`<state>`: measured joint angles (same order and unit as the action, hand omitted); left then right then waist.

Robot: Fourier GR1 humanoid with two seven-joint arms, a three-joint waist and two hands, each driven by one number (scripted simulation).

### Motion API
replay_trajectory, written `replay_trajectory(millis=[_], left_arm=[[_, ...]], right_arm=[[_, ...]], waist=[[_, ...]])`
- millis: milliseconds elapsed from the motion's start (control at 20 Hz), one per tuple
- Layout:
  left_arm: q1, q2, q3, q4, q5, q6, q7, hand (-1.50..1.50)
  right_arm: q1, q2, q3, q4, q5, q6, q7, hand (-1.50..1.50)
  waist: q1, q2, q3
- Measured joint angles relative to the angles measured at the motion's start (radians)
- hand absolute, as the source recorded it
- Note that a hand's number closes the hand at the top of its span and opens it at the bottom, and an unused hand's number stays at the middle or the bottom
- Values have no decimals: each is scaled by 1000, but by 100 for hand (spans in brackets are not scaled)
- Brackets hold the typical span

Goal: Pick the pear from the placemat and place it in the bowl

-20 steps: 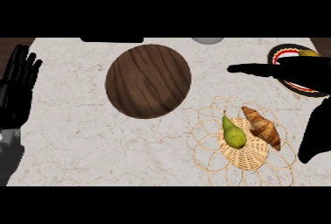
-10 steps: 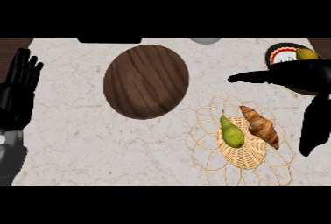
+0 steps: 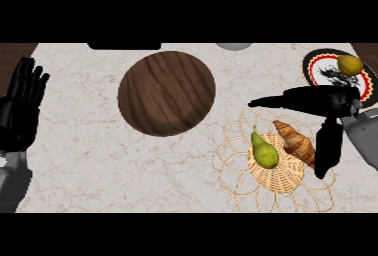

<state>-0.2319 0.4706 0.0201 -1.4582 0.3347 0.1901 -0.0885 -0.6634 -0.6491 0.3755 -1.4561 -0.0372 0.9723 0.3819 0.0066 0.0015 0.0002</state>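
Just left of the open right robot hand point(image 3: 325, 102), the pear point(image 3: 263, 150) lies untouched.

The left matte black robot hand point(image 3: 21, 112) has slender segmented fingers on a smooth grey forearm. The right black robot hand point(image 3: 325, 102) joins a paler grey, rounded forearm.

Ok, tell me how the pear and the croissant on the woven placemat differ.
The pear is green and smooth, while the croissant is brown and ridged. The pear has a narrow top swelling to a rounded base; the croissant is a long shape tapering at both ends. The pear lies nearer the wooden bowl; the croissant lies nearer the right hand. Both rest on the placemat, side by side.
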Motion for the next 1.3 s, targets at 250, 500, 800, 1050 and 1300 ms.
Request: replay_trajectory(millis=[250, 500, 800, 1050, 1300], left_arm=[[-4, -13, 12, -19, -21, -6, 23, 0], [14, -24, 41, -15, -35, -41, 12, 0], [-17, -38, 70, 8, -52, -61, 26, 0], [1, -50, 94, 3, -64, -88, 18, 0], [17, -74, 97, -39, -86, -85, 37, 0]], right_arm=[[43, 44, 4, 57, 164, -13, -101, -150], [71, 68, -14, 109, 287, -25, -205, -150], [89, 126, -17, 164, 399, -55, -325, -150], [106, 148, -11, 197, 492, -75, -418, -150], [94, 198, -6, 264, 575, -92, -448, -150]], waist=[[1, 0, 0], [0, 0, 0], [-1, 0, 0], [-1, 0, 0], [1, -1, 0]])
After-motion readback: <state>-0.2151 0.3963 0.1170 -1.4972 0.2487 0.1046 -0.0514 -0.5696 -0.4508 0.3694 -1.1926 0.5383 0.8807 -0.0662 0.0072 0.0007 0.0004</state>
